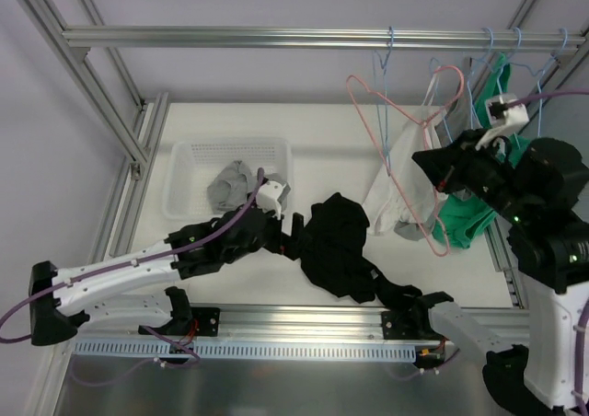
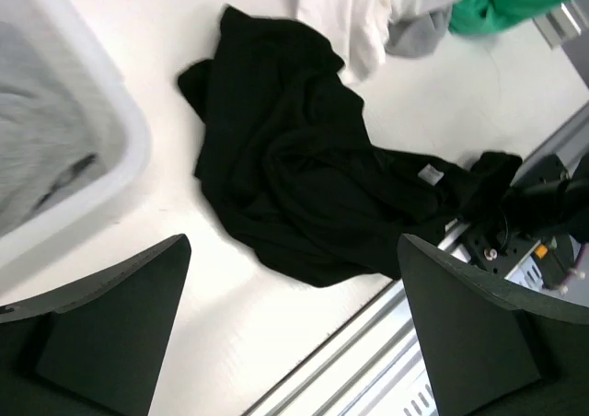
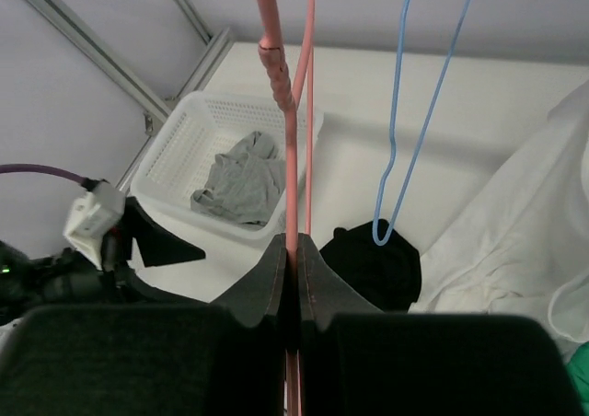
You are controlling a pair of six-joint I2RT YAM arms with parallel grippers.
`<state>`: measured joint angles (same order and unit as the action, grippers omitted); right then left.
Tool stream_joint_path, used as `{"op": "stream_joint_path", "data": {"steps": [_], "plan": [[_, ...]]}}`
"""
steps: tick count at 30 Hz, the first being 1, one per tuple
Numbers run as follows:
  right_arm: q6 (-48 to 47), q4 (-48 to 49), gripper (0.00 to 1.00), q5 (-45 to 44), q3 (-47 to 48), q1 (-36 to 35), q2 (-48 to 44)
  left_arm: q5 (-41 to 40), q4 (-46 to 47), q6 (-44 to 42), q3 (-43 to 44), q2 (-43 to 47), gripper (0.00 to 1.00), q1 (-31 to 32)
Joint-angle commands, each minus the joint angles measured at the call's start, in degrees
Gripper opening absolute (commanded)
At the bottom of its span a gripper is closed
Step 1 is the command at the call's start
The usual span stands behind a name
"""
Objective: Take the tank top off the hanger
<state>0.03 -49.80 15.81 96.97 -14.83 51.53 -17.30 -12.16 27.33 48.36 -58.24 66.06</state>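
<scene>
one black tank top [image 1: 336, 250] lies crumpled on the white counter [image 1: 267, 287], roughly mid-counter, between the two arms. its near end trails toward the metal edge by the right arm's base. from the left wrist view we see a small white label on it.

two claws. the left claw [image 2: 293, 250] stands wide open with nothing between its fingers. it hangs well above the counter, just beside the tank top's left edge.

the right claw [image 3: 293, 260] is up in the air at the right, pinched tight on one pink wire hanger [image 3: 275, 71]. its two fingers meet on the wire. the hanger tilts, with its hook below the aluminium rail [image 1: 322, 37]. it is apart from the tank top.

we count four light blue wire hanger hooks [image 1: 390, 39] on that rail, one to the left and three bunched at the far right.

one white garment [image 1: 391, 200] and one green garment [image 1: 469, 223] hang at the right, their lower ends near the counter. a small grey piece shows under the white one. we cannot tell which hanger carries which.

one white perforated plastic basket [image 1: 198, 149] sits at the far left of the counter. one grey crumpled garment [image 1: 230, 186] lies inside it, at the right end.
</scene>
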Motion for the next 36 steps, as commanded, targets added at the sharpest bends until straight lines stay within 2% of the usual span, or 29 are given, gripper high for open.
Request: {"op": "stream_joint_path", "data": {"steps": [1, 3, 5, 7, 13, 19, 24, 30, 36], "plan": [[0.9, 1.6, 0.0, -6.1, 3.0, -4.3, 4.5, -7.0, -7.2, -0.7, 0.3, 5.0, 0.99, 0.5], [-1.7, 1.0, 0.0, -9.6, 5.8, -8.2, 9.0, -8.9, -9.6, -0.2, 0.9, 7.5, 0.99, 0.4], [-2.7, 1.9, 0.0, -17.3, 7.0, -11.3, 12.4, -9.2, -10.6, -0.1, 1.6, 8.7, 0.99, 0.4], [-4.2, 2.8, 0.0, -23.3, 9.0, -12.8, 14.6, -9.2, -11.4, 0.0, 2.0, 9.9, 0.99, 0.4], [-8.4, 2.9, 0.0, -33.8, 18.1, -17.1, 26.2, -7.6, -12.4, 0.3, 2.4, 9.9, 0.99, 0.3], [-10.9, 3.5, 0.0, -39.5, 24.1, -18.0, 33.6, -6.7, -12.5, 1.1, 1.9, 9.5, 0.99, 0.4], [-11.0, 3.6, 0.0, -40.6, 27.7, -17.6, 39.4, -5.6, -12.5, 1.6, 1.7, 8.3, 0.99, 0.5], [-9.4, 5.1, 0.0, -43.1, 24.9, -17.0, 40.8, -3.3, -12.4, 2.7, 1.7, 7.5, 0.99, 0.5], [-6.7, 8.5, 0.0, -41.9, 14.5, -16.9, 36.5, -1.7, -12.4, 3.4, 1.1, 6.2, 0.99, 0.5]]}}
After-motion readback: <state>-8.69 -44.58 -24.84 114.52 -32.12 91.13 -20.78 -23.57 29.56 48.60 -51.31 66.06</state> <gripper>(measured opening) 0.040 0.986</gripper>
